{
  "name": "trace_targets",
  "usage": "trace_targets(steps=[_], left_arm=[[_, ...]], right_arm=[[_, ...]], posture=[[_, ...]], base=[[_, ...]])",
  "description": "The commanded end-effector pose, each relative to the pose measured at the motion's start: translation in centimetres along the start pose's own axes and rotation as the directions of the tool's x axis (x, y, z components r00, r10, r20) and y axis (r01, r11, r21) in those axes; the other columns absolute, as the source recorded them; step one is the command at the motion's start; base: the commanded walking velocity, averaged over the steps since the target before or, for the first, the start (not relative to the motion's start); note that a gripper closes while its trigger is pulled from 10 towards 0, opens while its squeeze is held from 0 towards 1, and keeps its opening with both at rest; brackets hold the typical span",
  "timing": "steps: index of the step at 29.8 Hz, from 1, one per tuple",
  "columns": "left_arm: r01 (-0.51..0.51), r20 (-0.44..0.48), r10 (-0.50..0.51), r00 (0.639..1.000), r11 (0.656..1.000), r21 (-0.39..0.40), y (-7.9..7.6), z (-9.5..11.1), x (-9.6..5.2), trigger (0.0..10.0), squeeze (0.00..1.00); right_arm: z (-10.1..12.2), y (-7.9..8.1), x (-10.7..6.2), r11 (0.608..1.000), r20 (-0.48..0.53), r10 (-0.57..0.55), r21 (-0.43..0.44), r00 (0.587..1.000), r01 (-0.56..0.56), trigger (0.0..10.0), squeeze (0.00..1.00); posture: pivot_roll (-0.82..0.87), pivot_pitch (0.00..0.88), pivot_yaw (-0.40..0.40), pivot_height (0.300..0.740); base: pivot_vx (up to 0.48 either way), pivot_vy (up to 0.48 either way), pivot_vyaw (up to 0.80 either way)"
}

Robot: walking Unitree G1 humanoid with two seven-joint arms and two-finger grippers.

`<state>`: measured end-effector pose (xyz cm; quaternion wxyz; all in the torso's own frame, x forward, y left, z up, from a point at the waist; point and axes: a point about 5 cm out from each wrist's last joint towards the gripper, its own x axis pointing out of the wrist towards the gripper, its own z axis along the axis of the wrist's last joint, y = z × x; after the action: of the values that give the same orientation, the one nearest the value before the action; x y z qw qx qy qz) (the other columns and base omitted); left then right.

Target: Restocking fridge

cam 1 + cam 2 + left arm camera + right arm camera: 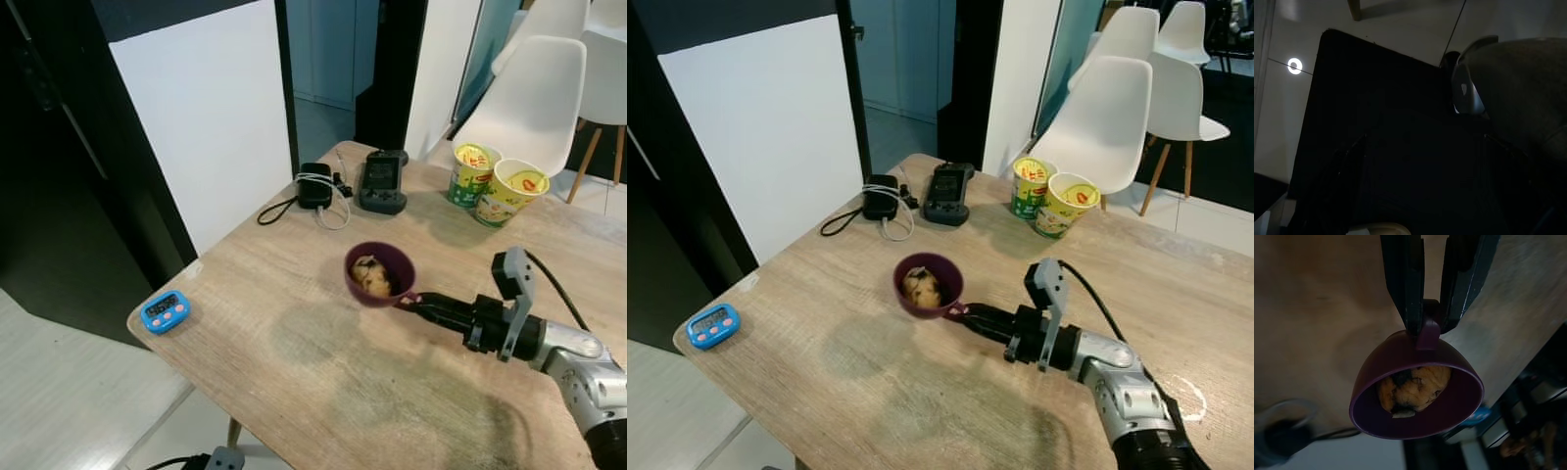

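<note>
From the head views I see my right claw (pixel 419 302) clamped on the handle of the purple cup (pixel 380 275), held tilted over the table (pixel 294 343) with food (pixel 372 277) inside. Right wrist: fingers (pixel 1406 279) pinch the handle. Left wrist: too dark, I cannot tell the left claw's state.

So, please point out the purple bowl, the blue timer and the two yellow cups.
small round purple bowl (pixel 384 261), left eye view, inner wall.
small blue plastic timer (pixel 165 311), left eye view, its face.
two yellow paper cups (pixel 498 185), left eye view, side of the nearer cup.
</note>
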<state>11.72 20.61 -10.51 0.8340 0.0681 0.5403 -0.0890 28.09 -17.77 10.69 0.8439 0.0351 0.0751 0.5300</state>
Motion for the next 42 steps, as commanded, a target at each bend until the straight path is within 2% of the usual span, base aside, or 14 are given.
trace_targets(steps=[1,4,5,6,7,8,11,12,13,14,16,19,21,42], left_arm=[[0.015,-0.004,-0.015,1.000,1.000,0.004,-0.7,-0.1,0.1,10.0,0.00],[0.018,-0.007,-0.017,1.000,1.000,0.006,-0.8,-0.2,0.1,10.0,0.00],[0.017,-0.008,-0.017,1.000,1.000,0.005,-0.8,-0.3,0.1,10.0,0.00],[0.017,-0.008,-0.017,1.000,1.000,0.005,-0.8,-0.3,0.1,10.0,0.00],[0.017,-0.008,-0.017,1.000,1.000,0.005,-0.7,-0.3,0.1,10.0,0.00],[0.016,-0.008,-0.016,1.000,1.000,0.005,-0.7,-0.4,0.1,10.0,0.00],[0.014,-0.006,-0.014,1.000,1.000,0.004,-0.5,-0.4,0.0,10.0,0.00],[0.014,-0.004,-0.014,1.000,1.000,0.004,-0.4,-0.4,0.0,10.0,0.00],[0.013,-0.002,-0.013,1.000,1.000,0.004,-0.3,-0.3,0.0,10.0,0.00],[0.013,0.000,-0.013,1.000,1.000,0.003,-0.2,-0.3,0.0,10.0,0.00],[0.014,0.001,-0.014,1.000,1.000,0.004,-0.3,-0.2,0.0,10.0,0.00],[0.014,0.003,-0.014,1.000,1.000,0.003,-0.3,-0.2,0.0,10.0,0.00],[0.015,0.005,-0.015,1.000,1.000,0.002,-0.4,-0.1,0.0,10.0,0.00],[0.016,0.008,-0.016,1.000,1.000,0.006,-0.6,0.2,0.2,10.0,0.00]], right_arm=[[0.2,0.5,0.5,0.999,-0.008,0.031,-0.014,0.999,-0.031,0.0,0.00],[-0.1,0.9,1.4,0.999,-0.044,0.007,-0.037,0.999,-0.009,1.1,0.00],[-0.2,1.0,1.6,0.999,-0.054,0.006,-0.043,0.998,-0.009,4.4,0.00],[-0.2,1.0,1.6,0.999,-0.054,0.006,-0.043,0.998,-0.009,4.4,0.00],[-0.3,1.1,1.7,0.999,-0.061,0.006,-0.046,0.998,-0.009,8.4,0.00],[-0.3,1.1,1.9,0.999,-0.059,0.001,-0.042,0.998,-0.003,10.0,0.00],[0.0,1.0,2.2,1.000,-0.030,-0.005,-0.028,1.000,0.004,10.0,0.00],[0.1,1.1,2.3,1.000,-0.023,0.001,-0.029,1.000,-0.002,10.0,0.44],[0.2,1.2,2.4,1.000,-0.024,0.004,-0.030,1.000,-0.004,10.0,0.70],[0.1,1.2,2.5,0.999,-0.046,0.003,-0.041,0.999,-0.005,10.0,0.87],[0.0,1.4,2.5,0.999,-0.053,0.015,-0.044,0.998,-0.017,10.0,0.89],[0.1,1.5,2.7,0.998,-0.052,0.006,-0.064,0.999,-0.010,10.0,0.86],[-0.2,1.7,2.9,0.997,-0.062,-0.001,-0.074,0.998,-0.003,10.0,0.00],[-1.3,1.4,3.5,0.989,-0.088,-0.116,-0.105,0.989,0.107,10.0,0.00]], posture=[[0.06,0.000,-0.005,0.740],[0.06,0.000,-0.003,0.740],[0.06,0.000,-0.004,0.740],[0.06,0.000,-0.004,0.740],[0.06,0.000,-0.003,0.740],[0.06,0.000,-0.004,0.740],[0.06,0.000,-0.003,0.740],[0.06,0.000,-0.003,0.740],[0.06,0.000,-0.003,0.740],[0.06,0.000,-0.003,0.740],[0.06,0.000,-0.006,0.740],[0.06,0.000,-0.008,0.740],[0.06,0.000,-0.011,0.740],[0.06,0.000,-0.009,0.740]], base=[[0.000,0.000,0.00],[0.000,0.000,0.00],[0.000,0.000,0.00],[0.000,0.000,0.00],[0.000,0.000,0.00],[0.000,0.000,0.00],[0.000,0.000,0.00],[0.000,0.000,0.00],[0.000,0.000,0.00],[0.000,0.000,0.00],[0.000,0.000,0.00],[0.000,0.000,0.00],[0.000,0.000,0.00],[0.000,0.000,0.00]])
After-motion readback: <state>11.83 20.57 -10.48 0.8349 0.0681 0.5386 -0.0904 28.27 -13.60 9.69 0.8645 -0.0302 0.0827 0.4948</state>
